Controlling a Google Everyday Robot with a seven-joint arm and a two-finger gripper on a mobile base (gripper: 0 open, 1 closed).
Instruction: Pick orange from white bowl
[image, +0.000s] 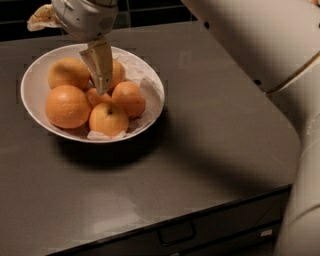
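Observation:
The white bowl (35, 75), lined with crumpled white paper, sits at the left of the dark counter and holds several oranges. The orange (67, 106), the largest and deepest in colour, lies at the bowl's front left. A paler one (68, 72) lies behind it, and a smaller one with a stem dot (108, 119) lies at the front. My gripper (102, 89) hangs down from its white wrist over the middle of the bowl. Its tan tip hovers above the oranges, just right of and behind the largest one. It partly hides an orange at the back (118, 74).
My white arm (260, 45) crosses the upper right and casts a shadow over the counter. A pale tan object (42, 17) is up by the left side of my wrist. The counter's front edge has a drawer with a handle (177, 232) below it.

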